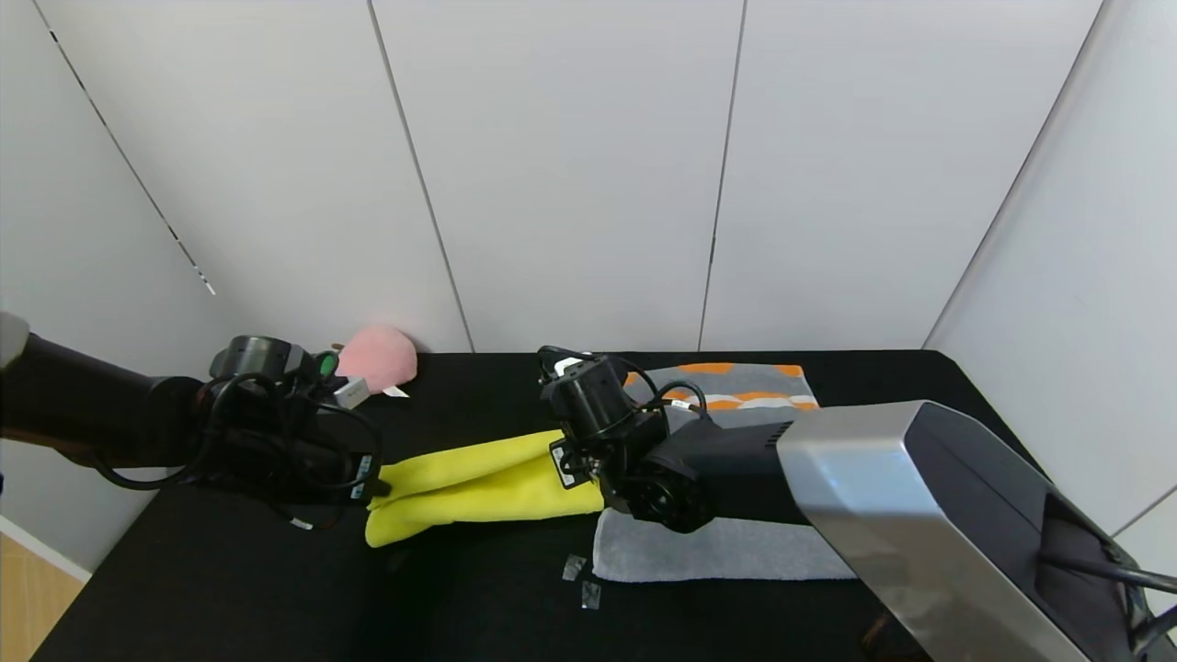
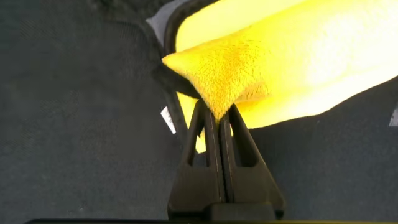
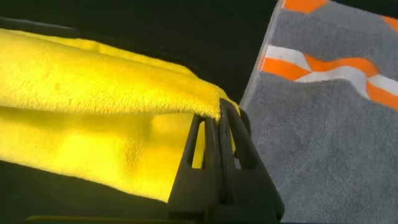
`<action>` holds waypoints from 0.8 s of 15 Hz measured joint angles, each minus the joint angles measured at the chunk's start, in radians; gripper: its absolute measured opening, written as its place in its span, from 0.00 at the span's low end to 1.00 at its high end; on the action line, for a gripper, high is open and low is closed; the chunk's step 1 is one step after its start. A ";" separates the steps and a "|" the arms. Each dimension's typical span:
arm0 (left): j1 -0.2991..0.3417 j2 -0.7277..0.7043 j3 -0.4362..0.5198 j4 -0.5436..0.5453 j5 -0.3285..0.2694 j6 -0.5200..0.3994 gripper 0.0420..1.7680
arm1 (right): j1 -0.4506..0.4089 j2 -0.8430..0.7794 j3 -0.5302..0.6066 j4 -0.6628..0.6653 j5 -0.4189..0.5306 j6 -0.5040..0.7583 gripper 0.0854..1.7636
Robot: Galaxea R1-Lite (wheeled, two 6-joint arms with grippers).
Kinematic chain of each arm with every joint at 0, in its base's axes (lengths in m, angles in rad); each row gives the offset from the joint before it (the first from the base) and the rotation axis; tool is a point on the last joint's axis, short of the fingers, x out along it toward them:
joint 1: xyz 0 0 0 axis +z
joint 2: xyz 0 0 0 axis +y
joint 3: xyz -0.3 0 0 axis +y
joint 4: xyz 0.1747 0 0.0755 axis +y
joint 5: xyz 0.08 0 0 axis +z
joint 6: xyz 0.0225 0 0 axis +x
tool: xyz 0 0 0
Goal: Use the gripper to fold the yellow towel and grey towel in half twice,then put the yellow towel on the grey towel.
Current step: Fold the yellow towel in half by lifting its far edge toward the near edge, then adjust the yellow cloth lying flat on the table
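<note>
Between both clamped claws, yellow towel (image 1: 478, 487) stretched, plush, folded lengthwise, beside striped grey towel (image 1: 736, 391)

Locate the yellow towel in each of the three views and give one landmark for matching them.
Head view: the yellow towel is stretched between both grippers, left of the grey towel.
Left wrist view: its corner is pinched in the left gripper.
Right wrist view: its other end is pinched in the right gripper, beside the grey towel.
Shared landmark: the black tabletop.

Pink plush thing (image 1: 379, 359) at back wall, black tabletop (image 1: 276, 588) — tape scraps (image 1: 581, 580)
</note>
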 joint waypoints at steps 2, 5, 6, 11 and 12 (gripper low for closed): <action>0.000 0.010 -0.001 -0.001 -0.001 0.000 0.16 | -0.001 0.010 0.001 0.000 0.000 0.001 0.02; 0.000 0.014 -0.008 0.000 -0.001 0.000 0.41 | 0.000 0.013 0.003 0.001 -0.006 0.000 0.28; 0.000 0.013 -0.010 0.000 -0.003 0.000 0.48 | 0.000 0.013 0.003 0.001 -0.006 0.001 0.37; 0.006 -0.004 -0.020 0.003 -0.003 -0.007 0.72 | 0.004 -0.001 0.008 0.011 -0.005 0.009 0.65; 0.008 -0.011 -0.022 0.002 -0.003 -0.013 0.75 | 0.007 -0.007 0.010 0.016 -0.005 0.013 0.69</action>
